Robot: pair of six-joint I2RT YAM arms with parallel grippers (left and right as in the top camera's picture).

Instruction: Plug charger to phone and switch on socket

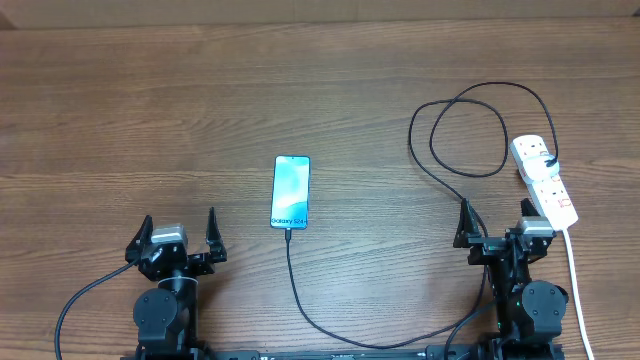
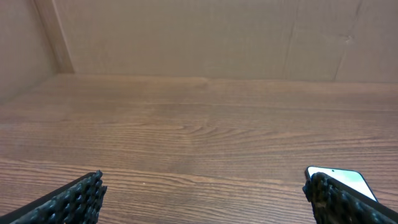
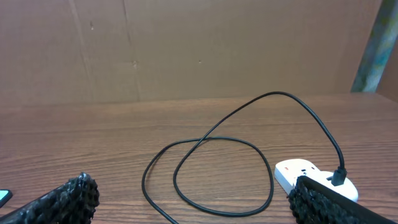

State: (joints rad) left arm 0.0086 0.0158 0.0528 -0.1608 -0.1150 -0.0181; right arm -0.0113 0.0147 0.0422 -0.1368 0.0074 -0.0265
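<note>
The left tool (image 1: 179,221) and right tool (image 1: 495,210) stand open, empty. The charger (image 1: 289,252) tip lies at the phone (image 1: 290,191) end; pressing the socket (image 1: 545,180) switch likely comes next.

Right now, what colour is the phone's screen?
The phone screen is light blue, fading paler; the overhead view shows it best.

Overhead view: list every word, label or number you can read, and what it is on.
"Galaxy S24": on the phone screen, at its lower end in this view.
On the socket: any markings are too small to read.
Nothing else bears text.
</note>
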